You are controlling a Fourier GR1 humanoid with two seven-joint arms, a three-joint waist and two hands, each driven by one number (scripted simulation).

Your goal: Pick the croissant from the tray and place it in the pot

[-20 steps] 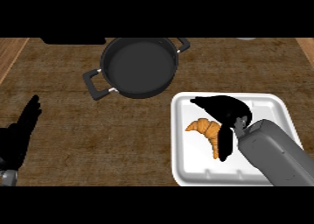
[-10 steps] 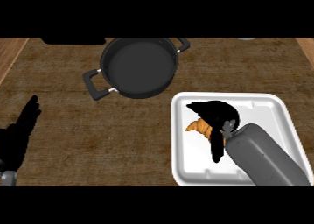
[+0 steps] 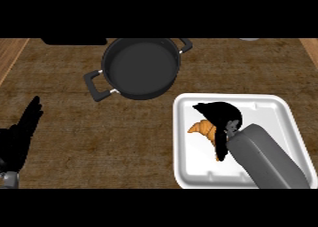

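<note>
Head view, looking steeply down on the wooden counter (image 3: 76, 133). The black pot (image 3: 140, 66), round, with a handle at its lower left and another at its upper right, stands at upper centre with nothing visible inside it. The white tray (image 3: 279, 115) lies to the lower right of the pot, near it but apart from it.

The right forearm enters from the lower right corner and crosses the tray on a diagonal. The right hand (image 3: 219, 116) is arched over the middle of the tray, its fingers curled downward over the croissant (image 3: 202, 128). Only the left tip and part of the lower edge of the croissant show beyond the hand; the visible part suggests a long axis running from upper left to lower right, roughly in line with the forearm. Whether the fingers have actually closed on the pastry cannot be told, since the hand hides the contact.

The left hand (image 3: 17, 135) rests at the left edge of the view, fingers straight and pointing up, well apart from both tray and pot.

Judgement: the right hand is by far the nearer, being directly above the croissant. The pot lies up and to the left of it, so the carry should run that way.
</note>
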